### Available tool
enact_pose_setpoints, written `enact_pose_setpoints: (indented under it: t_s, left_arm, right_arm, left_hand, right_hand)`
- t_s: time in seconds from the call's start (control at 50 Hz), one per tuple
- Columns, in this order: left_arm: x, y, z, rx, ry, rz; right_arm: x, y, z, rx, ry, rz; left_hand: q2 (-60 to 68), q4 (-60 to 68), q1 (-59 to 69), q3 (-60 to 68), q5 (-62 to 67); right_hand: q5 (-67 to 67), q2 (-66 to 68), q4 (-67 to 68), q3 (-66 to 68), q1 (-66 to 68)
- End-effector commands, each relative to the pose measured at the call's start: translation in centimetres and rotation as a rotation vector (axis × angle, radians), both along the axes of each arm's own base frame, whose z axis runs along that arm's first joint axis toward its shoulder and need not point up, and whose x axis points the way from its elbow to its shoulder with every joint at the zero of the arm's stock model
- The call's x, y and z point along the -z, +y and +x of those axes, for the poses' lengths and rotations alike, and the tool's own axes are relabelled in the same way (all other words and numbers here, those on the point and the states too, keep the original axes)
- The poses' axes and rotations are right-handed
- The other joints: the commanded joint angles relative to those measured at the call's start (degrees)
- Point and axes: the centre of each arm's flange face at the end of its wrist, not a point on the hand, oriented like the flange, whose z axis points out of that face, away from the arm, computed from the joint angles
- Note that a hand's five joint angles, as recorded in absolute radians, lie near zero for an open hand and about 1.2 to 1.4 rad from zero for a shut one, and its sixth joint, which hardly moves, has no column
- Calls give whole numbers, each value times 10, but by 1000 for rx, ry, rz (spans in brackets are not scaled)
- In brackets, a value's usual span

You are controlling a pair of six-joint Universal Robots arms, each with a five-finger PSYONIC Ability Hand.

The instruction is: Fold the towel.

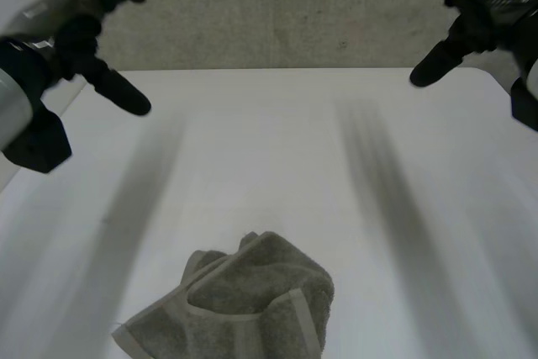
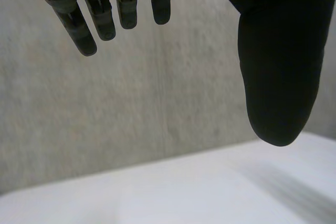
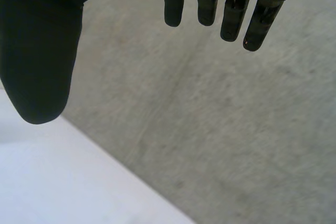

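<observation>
Towel [image 1: 239,304] lay crumpled at the near edge of the white tabletop [image 1: 269,140].
Left hand [image 1: 80,35] and right hand [image 1: 471,23] hovered over the far corners, fingers straight, thumbs spread wide, holding nothing.

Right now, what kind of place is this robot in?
Probably a test room or lab, not a home: a plain white table in front of a bare grey wall, a crumpled towel on it, and the robot's left hand and right hand raised above, fingers open.
</observation>
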Motion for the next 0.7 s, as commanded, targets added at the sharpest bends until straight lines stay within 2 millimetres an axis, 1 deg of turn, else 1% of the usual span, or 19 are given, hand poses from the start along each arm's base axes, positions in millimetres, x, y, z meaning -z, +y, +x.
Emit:
enact_pose_setpoints:
  t_s: [0.02, 0.04, 0.06, 0.08, 0.1, 0.14, 0.16, 0.18, 0.2, 0.22, 0.24, 0.26, 0.28, 0.32, 0.34, 0.38, 0.44, 0.54, 0.7]
  left_arm:
    - [48, 4, -11, 49, -141, 178]
    - [65, 10, -11, 63, -191, 245]
    - [65, 10, -11, 63, -192, 246]
    - [81, 17, -11, 74, -241, 304]
    - [81, 17, -11, 74, -241, 304]
    - [103, 29, -9, 96, -292, 369]
    - [103, 29, -9, 96, -292, 369]
    - [114, 34, -7, 103, -316, 403]
    - [124, 37, -5, 105, -339, 436]
    - [124, 37, -5, 105, -340, 437]
    - [136, 40, -3, 109, -373, 476]
    - [146, 44, 0, 116, -402, 512]
    - [146, 44, 0, 116, -402, 512]
    - [159, 51, 4, 119, -432, 563]
    - [159, 52, 4, 119, -432, 563]
    - [164, 55, 7, 111, -438, 590]
    - [166, 56, 9, 102, -440, 598]
    - [169, 59, 15, 57, -465, 618]
    - [175, 61, 18, 40, -487, 633]
  right_arm:
    - [35, -6, 9, -55, 73, 207]
    - [55, -6, 14, -89, 106, 311]
    - [55, -6, 14, -90, 106, 312]
    - [68, -2, 19, -127, 125, 375]
    - [68, -2, 19, -127, 125, 376]
    - [97, 5, 27, -200, 160, 512]
    - [111, 8, 30, -231, 176, 571]
    - [112, 8, 30, -232, 176, 572]
    - [124, 12, 32, -259, 186, 618]
    - [135, 18, 35, -290, 199, 658]
    - [135, 18, 35, -290, 199, 658]
    - [147, 25, 39, -320, 211, 696]
    - [147, 25, 39, -321, 212, 697]
    - [166, 42, 49, -384, 246, 724]
    - [166, 42, 49, -384, 247, 724]
    - [177, 61, 57, -436, 275, 720]
    - [186, 71, 62, -463, 288, 703]
    - [193, 82, 64, -490, 318, 685]
    - [200, 93, 62, -521, 373, 677]
  left_hand:
    - [21, 20, 21, 21, 25]
    - [19, 18, 19, 19, 23]
    - [19, 18, 19, 19, 23]
    - [19, 18, 19, 19, 23]
    - [19, 18, 19, 19, 23]
    - [19, 18, 19, 19, 23]
    - [19, 18, 19, 19, 23]
    - [19, 18, 19, 19, 23]
    - [19, 18, 19, 19, 23]
    - [19, 18, 19, 19, 23]
    - [19, 18, 19, 19, 23]
    - [19, 18, 19, 19, 23]
    - [19, 18, 19, 19, 23]
    - [22, 22, 23, 22, 27]
    - [22, 22, 23, 22, 27]
    - [26, 25, 26, 26, 30]
    - [37, 37, 38, 38, 42]
    - [123, 122, 123, 123, 127]
    - [192, 192, 193, 192, 196]
  right_hand:
    - [-30, -32, -35, -23, -25]
    - [-30, -32, -35, -23, -25]
    - [-30, -32, -35, -23, -25]
    - [-30, -32, -35, -23, -25]
    - [-30, -32, -35, -23, -25]
    - [-30, -32, -35, -23, -25]
    - [-30, -32, -35, -23, -25]
    - [-30, -32, -35, -23, -25]
    - [-30, -32, -35, -23, -25]
    - [-30, -32, -35, -23, -25]
    - [-30, -32, -35, -23, -25]
    - [-30, -32, -35, -23, -25]
    - [-30, -32, -35, -23, -25]
    - [14, 12, 10, 21, 19]
    - [15, 12, 10, 21, 20]
    - [67, 64, 62, 73, 72]
    - [105, 103, 100, 112, 110]
    - [186, 184, 181, 193, 191]
    - [263, 261, 259, 270, 268]
